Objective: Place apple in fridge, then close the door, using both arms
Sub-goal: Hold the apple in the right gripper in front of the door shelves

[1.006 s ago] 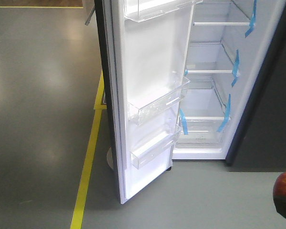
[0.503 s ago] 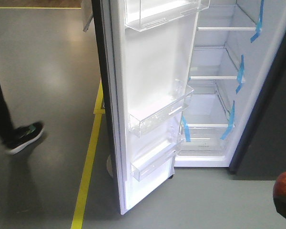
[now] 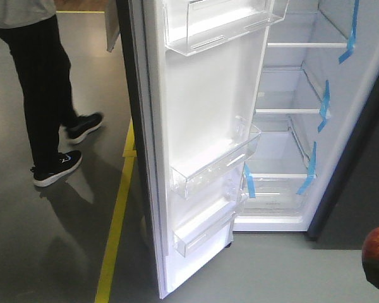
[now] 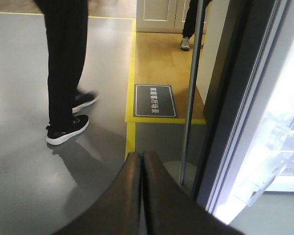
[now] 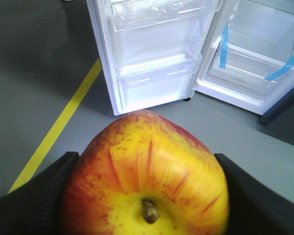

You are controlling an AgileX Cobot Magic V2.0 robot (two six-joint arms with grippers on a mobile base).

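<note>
Steer toward the open fridge (image 3: 290,126), well ahead, aiming for a bare glass shelf and passing right of the door (image 3: 202,158), swung wide with its clear bins. Mind the bystander (image 3: 41,82) beyond it. Hold the apple (image 5: 147,156) clamped between the right gripper (image 5: 147,196) pads, clear of the floor. Leave the left gripper (image 4: 141,169), fingers pressed together and empty, free for the door. Can make out white Chinese characters on a dark floor plaque (image 4: 155,100); no brand visible.

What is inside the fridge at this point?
Bare glass shelves with blue tape strips, a clear bottom drawer, no food. The open door hides the fridge's left edge; the top is out of frame.
</note>
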